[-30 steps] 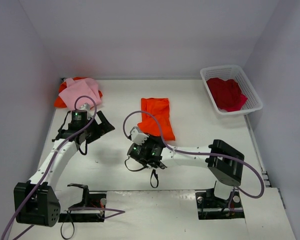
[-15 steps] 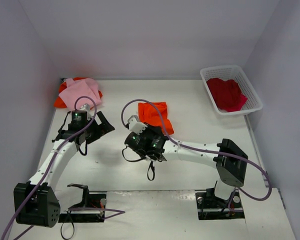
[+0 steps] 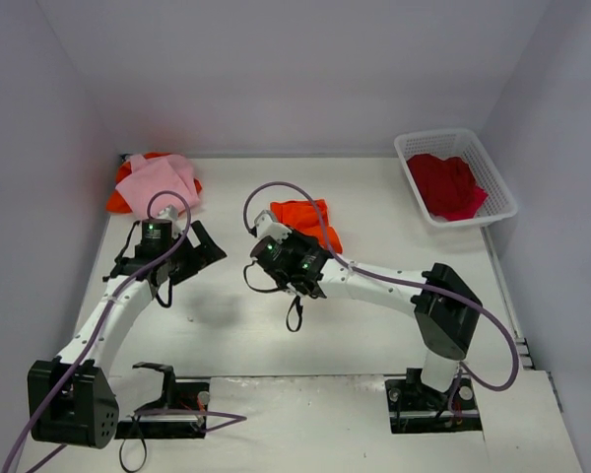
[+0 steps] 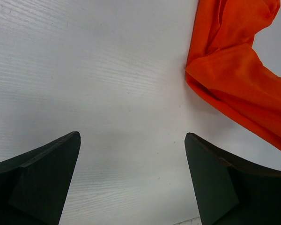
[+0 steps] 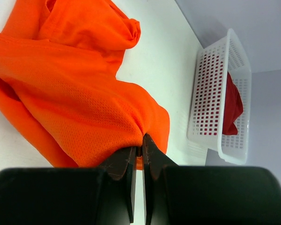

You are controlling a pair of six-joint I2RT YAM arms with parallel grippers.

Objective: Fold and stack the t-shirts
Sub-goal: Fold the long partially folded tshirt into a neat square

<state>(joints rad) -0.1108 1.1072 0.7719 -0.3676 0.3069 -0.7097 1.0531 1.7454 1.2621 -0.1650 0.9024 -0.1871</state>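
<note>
Right gripper (image 5: 140,149) is clamped fully shut on a pinch of the orange t-shirt (image 5: 79,93). The hem is nipped right at the fingertips and the rest of the cloth spreads ahead and to the left of them, bunched and partly doubled over, lying on the table (image 3: 404,246). Left gripper (image 4: 132,135) has its jaws spread wide with nothing between them, only bare table. Orange cloth sits ahead and to the right of its fingers, clearly apart from them; most likely the same shirt, but can't confirm. Pink t-shirt (image 3: 160,177) lies ahead and to the left of the left gripper, near it, resting on another orange piece, so that reads as the stack spot. Red t-shirt (image 3: 448,185) is in the white basket (image 3: 493,169), well apart from the right gripper, ahead and to its right, not yet taken out. Step in hand, as I judge it: the orange shirt is mid-fold or being repositioned by one pinched edge, with the single-arm grip doing the work. The task looks roughly midway. Next move probably calls for laying the pinched edge flat over the rest of the shirt, or carrying it toward the pink one, while keeping the pinch tight so the cloth doesn't slip. The idle left gripper could pin or take the opposite edge, since a one-point hold lets the shirt sag and bunch.
</note>
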